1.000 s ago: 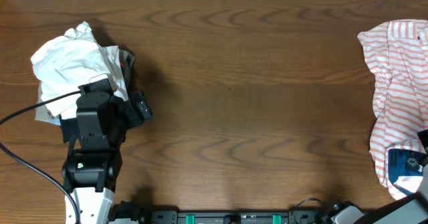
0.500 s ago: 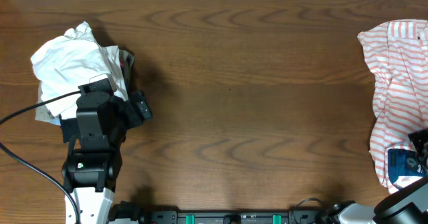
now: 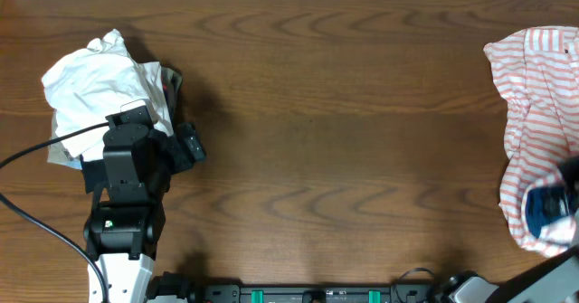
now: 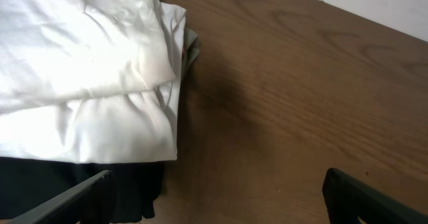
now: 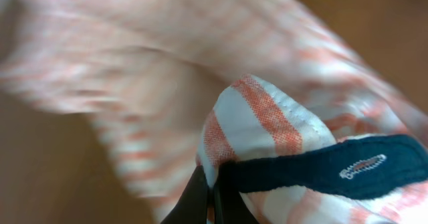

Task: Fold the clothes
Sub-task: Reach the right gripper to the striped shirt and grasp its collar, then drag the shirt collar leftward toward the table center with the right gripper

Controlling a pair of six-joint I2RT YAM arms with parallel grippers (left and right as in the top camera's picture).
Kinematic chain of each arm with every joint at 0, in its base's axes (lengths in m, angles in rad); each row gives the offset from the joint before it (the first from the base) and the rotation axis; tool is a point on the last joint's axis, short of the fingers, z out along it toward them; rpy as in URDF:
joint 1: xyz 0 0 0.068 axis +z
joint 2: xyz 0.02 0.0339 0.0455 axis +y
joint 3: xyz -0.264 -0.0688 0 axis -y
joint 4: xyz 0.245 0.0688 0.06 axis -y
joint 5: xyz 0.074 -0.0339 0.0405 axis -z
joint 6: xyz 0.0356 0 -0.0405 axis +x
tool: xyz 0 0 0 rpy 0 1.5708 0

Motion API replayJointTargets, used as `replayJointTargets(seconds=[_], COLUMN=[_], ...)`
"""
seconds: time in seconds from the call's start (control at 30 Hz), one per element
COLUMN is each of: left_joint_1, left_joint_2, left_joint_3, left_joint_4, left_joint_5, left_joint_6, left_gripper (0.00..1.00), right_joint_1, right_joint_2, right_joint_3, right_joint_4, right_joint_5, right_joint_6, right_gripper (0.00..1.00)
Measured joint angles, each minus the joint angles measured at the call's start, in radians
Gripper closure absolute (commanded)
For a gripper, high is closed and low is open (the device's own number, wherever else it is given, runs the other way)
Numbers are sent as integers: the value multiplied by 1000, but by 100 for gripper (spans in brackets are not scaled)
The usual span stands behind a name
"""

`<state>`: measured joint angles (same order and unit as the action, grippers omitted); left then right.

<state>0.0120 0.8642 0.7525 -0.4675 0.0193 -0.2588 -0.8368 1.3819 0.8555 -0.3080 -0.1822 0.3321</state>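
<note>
One striped shirt point(image 3: 538, 95) on the desk point(image 3: 344, 113), right pincer point(image 5: 210, 192) clamped on it beside its blue label point(image 5: 314, 172); left pincer point(image 4: 214, 200) wide, near one white garment point(image 4: 80, 70).

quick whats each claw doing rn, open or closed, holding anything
left claw: open, holding nothing
right claw: closed on the striped shirt, right by its dark blue band

No writing can be read anywhere; the dark blue label patch point(image 3: 544, 209) on the striped shirt point(image 3: 534, 95) is too blurred.
</note>
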Motion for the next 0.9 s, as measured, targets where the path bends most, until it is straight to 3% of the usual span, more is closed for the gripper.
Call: replayJointTargets(seconds=[0.2,0.4,0.63,0.9], left_joint_1=[0,0,0,0], left_joint_2=[1,4,6,31], left_joint_3=[0,0,0,0], left_joint_4=[0,3,11,16], left_joint_5=[0,0,0,0], left_joint_6=[0,0,0,0], left_gripper=[2,2,2,2], right_joint_1=[290,659,1001,1248], right_joint_2=[-122,-114,17,236], right_joint_3=[81,84,84,84], right_joint_4=[9,27,124,316], right_joint_5=[-140,-159,-125,-163], right_joint_6=[-3,-5,-40,-103], right_gripper=[99,99,99,99])
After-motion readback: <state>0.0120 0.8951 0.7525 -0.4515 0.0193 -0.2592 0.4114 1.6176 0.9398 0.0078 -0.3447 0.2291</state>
